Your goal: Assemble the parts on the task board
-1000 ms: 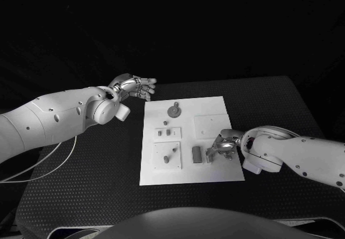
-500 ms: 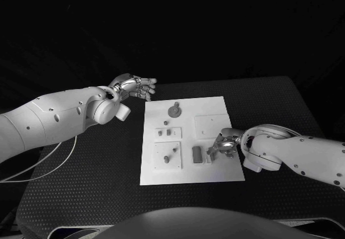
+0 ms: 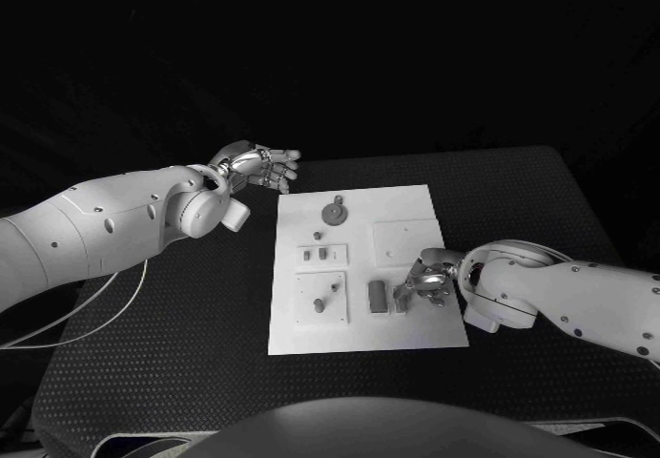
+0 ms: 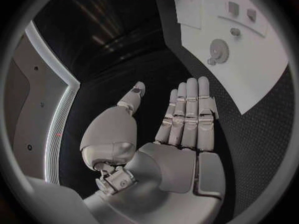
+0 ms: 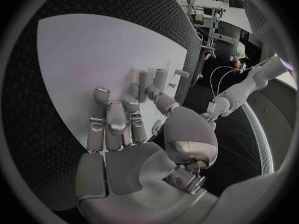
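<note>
Black, finely textured table top carries everything we work with, and the white task board (image 3: 360, 324) lies flat in its middle, its long axis running from the near edge of the table toward the far edge. Nearest to us, by the board's near right corner, our right hand (image 3: 428, 280) comes in over the right long edge with its fingers bent down among the parts; a dark upright bar (image 3: 377, 295) stands just beside those fingers, on their left, its long axis parallel to the board's long edges. The right wrist view shows the right hand's fingers (image 5: 116, 122) curled above the white surface among several pale pegs (image 5: 156, 79), but we cannot tell whether they actually hold a piece or only touch it. That hand is plainly the closer one to the bar, so we judge the coming move to be its own, an opening of the fingers in place beside the bar. Further along sit a square inset with a small peg (image 3: 318, 305), then a smaller plate with two studs (image 3: 323, 254), then a round gear (image 3: 333, 210) near the far edge. Beyond the board's far left corner, well apart from every piece, our left hand (image 3: 258, 166) hovers with fingers straight and spread, grasping nothing.
</note>
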Action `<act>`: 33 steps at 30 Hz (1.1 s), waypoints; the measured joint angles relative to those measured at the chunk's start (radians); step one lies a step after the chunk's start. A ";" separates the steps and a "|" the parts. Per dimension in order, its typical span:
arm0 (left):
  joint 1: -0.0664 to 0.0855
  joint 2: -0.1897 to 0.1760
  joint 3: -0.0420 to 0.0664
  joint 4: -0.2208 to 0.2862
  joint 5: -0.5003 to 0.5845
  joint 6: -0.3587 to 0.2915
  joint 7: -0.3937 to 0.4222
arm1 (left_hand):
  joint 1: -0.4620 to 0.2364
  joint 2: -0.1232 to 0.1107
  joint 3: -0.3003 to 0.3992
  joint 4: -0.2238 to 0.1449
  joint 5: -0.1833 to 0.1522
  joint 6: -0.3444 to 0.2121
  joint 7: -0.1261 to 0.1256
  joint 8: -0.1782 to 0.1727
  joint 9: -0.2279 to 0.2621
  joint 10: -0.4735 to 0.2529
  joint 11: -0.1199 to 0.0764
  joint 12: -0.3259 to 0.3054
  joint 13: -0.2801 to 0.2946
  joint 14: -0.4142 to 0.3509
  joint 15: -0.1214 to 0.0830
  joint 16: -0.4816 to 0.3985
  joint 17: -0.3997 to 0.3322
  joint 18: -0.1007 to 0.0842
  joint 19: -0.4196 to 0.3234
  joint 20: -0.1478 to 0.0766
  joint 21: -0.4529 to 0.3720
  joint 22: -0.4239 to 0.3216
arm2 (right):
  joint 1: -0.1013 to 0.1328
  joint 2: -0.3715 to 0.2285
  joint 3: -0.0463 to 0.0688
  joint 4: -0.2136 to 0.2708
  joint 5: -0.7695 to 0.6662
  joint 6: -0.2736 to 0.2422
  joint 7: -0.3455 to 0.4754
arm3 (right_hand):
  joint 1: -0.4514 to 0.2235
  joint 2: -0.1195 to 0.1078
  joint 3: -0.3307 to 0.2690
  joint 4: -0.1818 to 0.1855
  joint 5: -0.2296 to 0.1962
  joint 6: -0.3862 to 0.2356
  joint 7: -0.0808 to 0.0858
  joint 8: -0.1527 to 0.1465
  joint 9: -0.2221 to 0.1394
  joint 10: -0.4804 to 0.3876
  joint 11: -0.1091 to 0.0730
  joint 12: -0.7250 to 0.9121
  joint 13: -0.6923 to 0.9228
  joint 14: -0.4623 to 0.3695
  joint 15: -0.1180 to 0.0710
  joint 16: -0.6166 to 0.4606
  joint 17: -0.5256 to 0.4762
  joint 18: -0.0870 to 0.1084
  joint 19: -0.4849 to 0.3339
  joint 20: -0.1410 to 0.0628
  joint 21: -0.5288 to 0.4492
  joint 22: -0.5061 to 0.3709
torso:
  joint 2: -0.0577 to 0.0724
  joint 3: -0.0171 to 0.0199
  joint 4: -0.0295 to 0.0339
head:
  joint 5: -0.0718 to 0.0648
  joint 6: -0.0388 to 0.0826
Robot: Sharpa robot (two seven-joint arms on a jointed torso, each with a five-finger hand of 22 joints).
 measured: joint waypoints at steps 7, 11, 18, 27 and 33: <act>0.000 -0.001 0.000 0.001 0.000 0.000 -0.001 | 0.000 0.000 0.000 0.000 0.000 0.000 0.000 0.000 0.000 0.000 0.000 0.000 0.000 0.000 0.000 0.000 0.001 0.000 0.000 0.000 0.000 0.000 | -0.001 -0.001 0.000 0.002 0.008 0.008 -0.003 | 0.000 0.000 0.000 0.000 0.000 0.000 0.000 0.000 0.001 0.000 0.000 0.000 0.000 0.000 0.000 0.000 0.001 0.000 0.000 0.000 0.000 0.000 | 0.000 -0.0004 -0.0002 | 0.001 0.000; 0.000 -0.001 0.000 0.001 0.000 0.000 -0.001 | 0.000 0.000 0.000 0.000 0.000 0.000 0.000 0.000 0.000 0.000 0.000 0.000 0.000 0.000 0.000 0.000 0.001 -0.001 0.000 0.000 0.000 0.000 | -0.001 -0.001 0.000 -0.001 0.012 0.008 -0.003 | 0.000 0.000 0.000 0.000 0.000 0.000 0.000 0.001 0.001 -0.001 0.001 0.000 0.000 0.000 0.001 0.000 0.001 0.000 0.000 0.000 0.000 0.000 | 0.000 -0.0004 -0.0002 | 0.001 0.000; 0.000 -0.001 0.000 0.001 0.000 0.000 -0.001 | 0.000 0.000 0.000 0.000 0.000 0.000 0.000 0.000 0.000 0.000 0.000 0.000 0.000 0.000 0.000 0.000 0.001 -0.002 0.000 0.000 0.000 0.000 | -0.001 0.001 0.000 -0.004 0.015 0.006 -0.001 | 0.000 0.000 0.000 0.000 0.000 0.000 0.000 0.001 0.001 -0.001 0.001 0.000 0.000 0.000 0.001 0.000 -0.002 -0.001 0.000 0.000 -0.004 0.000 | 0.000 -0.0001 -0.0003 | 0.001 0.000; 0.000 -0.001 0.000 0.001 0.000 0.000 -0.002 | -0.003 0.003 0.000 0.000 0.000 0.000 0.000 0.000 0.000 0.000 0.000 0.000 0.000 0.000 0.000 0.000 0.002 -0.004 0.000 0.000 0.000 -0.001 | -0.003 0.003 -0.001 -0.008 0.015 -0.004 -0.001 | -0.031 -0.031 0.007 0.023 0.000 -0.006 0.006 -0.008 -0.004 -0.002 0.002 0.000 -0.001 -0.007 -0.001 -0.004 -0.007 -0.001 0.000 0.000 -0.008 0.000 | 0.000 0.0004 -0.0003 | 0.001 0.000; 0.000 0.000 0.000 0.001 0.000 0.001 -0.003 | -0.003 0.003 0.000 0.000 0.000 0.000 0.000 0.000 0.000 0.000 0.000 0.000 0.000 0.000 0.000 0.000 0.002 -0.008 0.000 0.000 0.000 -0.001 | -0.003 0.003 -0.001 -0.008 0.015 -0.008 -0.001 | -0.031 -0.031 0.010 0.032 0.000 -0.006 0.006 -0.008 -0.004 -0.002 0.002 0.000 -0.001 -0.007 0.000 -0.004 -0.007 -0.001 0.000 0.000 -0.008 0.000 | 0.000 0.0004 -0.0002 | 0.001 0.000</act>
